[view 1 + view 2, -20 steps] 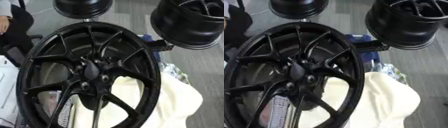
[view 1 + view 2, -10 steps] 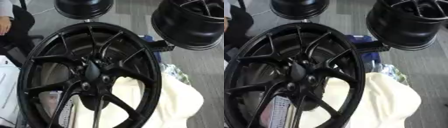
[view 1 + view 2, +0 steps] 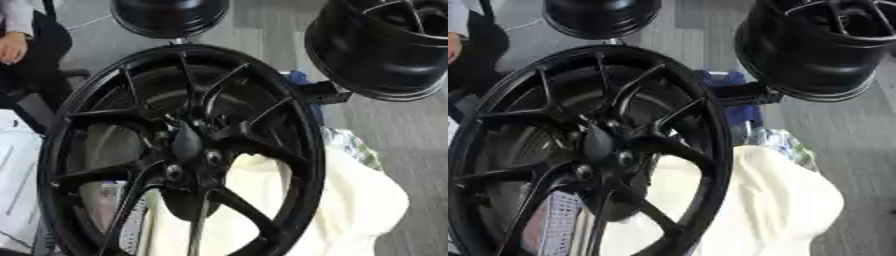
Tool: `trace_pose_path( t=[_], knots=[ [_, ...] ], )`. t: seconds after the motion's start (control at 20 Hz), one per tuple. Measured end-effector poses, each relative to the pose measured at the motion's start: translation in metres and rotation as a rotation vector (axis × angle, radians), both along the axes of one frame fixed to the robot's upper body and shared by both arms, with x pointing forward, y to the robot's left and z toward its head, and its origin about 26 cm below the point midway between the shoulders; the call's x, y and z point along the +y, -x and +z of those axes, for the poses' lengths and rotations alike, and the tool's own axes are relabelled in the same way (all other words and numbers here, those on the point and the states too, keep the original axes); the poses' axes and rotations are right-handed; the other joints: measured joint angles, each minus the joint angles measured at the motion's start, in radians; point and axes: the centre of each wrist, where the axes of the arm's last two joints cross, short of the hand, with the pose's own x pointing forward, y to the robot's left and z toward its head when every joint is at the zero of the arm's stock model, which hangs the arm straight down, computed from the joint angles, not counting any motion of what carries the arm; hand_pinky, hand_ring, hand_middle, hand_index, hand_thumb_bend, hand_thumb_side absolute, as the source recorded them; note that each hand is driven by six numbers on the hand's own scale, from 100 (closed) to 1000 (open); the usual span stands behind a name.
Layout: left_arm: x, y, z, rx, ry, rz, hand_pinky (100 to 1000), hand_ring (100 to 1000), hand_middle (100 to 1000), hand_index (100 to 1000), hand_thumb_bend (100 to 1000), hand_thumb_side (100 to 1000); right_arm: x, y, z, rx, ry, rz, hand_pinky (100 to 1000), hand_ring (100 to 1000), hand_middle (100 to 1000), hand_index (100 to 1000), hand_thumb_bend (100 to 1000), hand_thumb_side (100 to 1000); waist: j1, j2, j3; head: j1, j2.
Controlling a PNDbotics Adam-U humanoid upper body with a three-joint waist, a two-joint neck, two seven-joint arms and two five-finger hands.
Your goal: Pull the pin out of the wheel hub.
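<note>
Big black wheel (image 3: 175,150) fills the view, spokes meeting at hub (image 3: 188,145) near centre. Bolt holes round the hub (small, greyish); pin not made out among them, so can't tell where it sits. Cream cloth (image 3: 780,200) behind wheel, lower right. Two more black rims: one upper right (image 3: 824,45), one top centre (image 3: 171,15). Neither robot hand in view, so fingers and hold can't be told.

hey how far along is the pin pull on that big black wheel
Can't tell how far along it is: the pin can't be made out at the wheel hub, where small round bolt holes show. Whether anything is in hand can't be told either: neither robot hand is in view. The black wheel stands before a cream cloth.
</note>
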Motion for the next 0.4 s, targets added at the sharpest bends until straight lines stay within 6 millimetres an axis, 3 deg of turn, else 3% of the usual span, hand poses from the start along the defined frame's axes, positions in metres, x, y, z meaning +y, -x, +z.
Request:
trace_pose_path(
  t=[0.3,0.4],
  knots=[
    [-0.089,0.025,-0.001,-0.313,0.192,-0.371,793,725,637,822,100,433,0.001,-0.001,0.001,-0.001,0.003,0.004,461,623,674,836,317,305,-0.006,-0.001,0.011,-0.004,-0.002],
    [-0.108,0.032,-0.007,-0.413,0.298,-0.477,794,731,645,827,100,438,0.002,-0.002,0.002,-0.003,0.005,0.007,463,624,674,836,319,302,-0.009,-0.001,0.009,-0.005,-0.002]
  ],
)
